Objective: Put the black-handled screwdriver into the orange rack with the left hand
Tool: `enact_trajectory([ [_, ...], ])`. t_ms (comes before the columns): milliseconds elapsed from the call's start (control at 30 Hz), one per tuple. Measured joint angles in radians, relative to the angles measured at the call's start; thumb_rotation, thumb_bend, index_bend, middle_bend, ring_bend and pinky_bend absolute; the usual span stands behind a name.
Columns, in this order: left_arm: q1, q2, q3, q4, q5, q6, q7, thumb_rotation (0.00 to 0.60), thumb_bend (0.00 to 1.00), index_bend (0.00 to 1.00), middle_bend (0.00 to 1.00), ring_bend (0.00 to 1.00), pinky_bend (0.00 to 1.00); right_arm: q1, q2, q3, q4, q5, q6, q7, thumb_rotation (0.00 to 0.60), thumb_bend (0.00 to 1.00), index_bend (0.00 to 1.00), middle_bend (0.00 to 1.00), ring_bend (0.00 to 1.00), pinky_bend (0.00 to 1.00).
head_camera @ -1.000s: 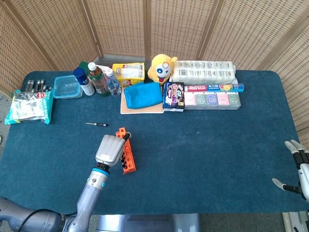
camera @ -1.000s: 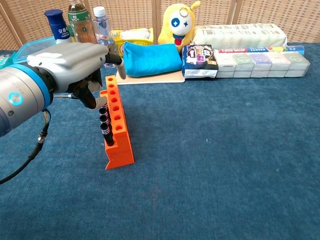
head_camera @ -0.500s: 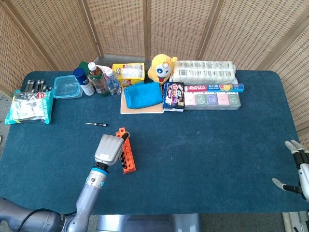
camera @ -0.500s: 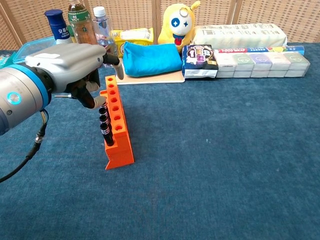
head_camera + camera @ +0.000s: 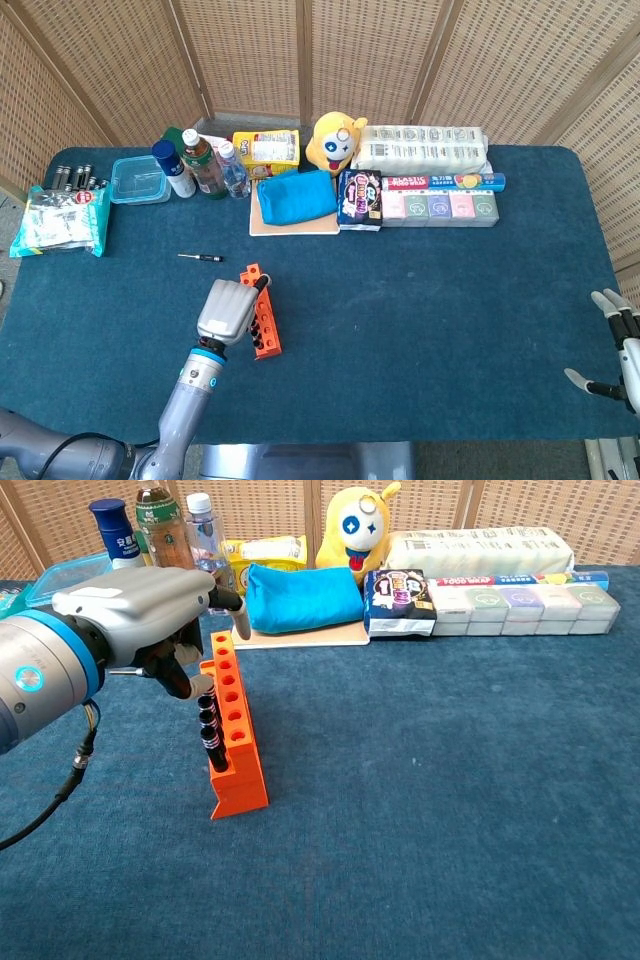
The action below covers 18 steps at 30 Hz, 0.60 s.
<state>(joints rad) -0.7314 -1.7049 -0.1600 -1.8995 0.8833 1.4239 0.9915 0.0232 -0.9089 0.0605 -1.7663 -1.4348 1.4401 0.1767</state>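
Observation:
The orange rack (image 5: 233, 735) (image 5: 262, 322) stands on the blue cloth with four black handles (image 5: 209, 725) in its slots. My left hand (image 5: 150, 610) (image 5: 226, 310) hovers at the rack's far left side, fingers curled down against the topmost black handle. Whether they grip that handle is hidden. A small black-handled screwdriver (image 5: 201, 257) lies on the cloth beyond the rack, apart from the hand. My right hand (image 5: 615, 350) hovers at the table's right edge, fingers spread and holding nothing.
Along the back stand bottles (image 5: 205, 165), a clear tub (image 5: 139, 179), a blue pouch on a board (image 5: 296, 197), a yellow plush (image 5: 335, 143), snack packs and boxes (image 5: 440, 205). A battery pack (image 5: 62, 222) lies far left.
My left hand has wavered slightly beside the rack and sits about where it was. Nothing else has moved.

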Motion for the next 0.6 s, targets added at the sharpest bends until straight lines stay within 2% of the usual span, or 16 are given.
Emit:
enact_trajectory([
  [600, 0.003, 0.004, -0.005, -0.007, 0.008, -0.004, -0.015, 0.6, 0.35, 0.28, 1.0, 1.0, 1.0, 0.0, 0.0, 0.001, 0.002, 0.003, -0.001, 0.002, 0.6, 0.0, 0.06, 0.06, 0.08, 0.25],
])
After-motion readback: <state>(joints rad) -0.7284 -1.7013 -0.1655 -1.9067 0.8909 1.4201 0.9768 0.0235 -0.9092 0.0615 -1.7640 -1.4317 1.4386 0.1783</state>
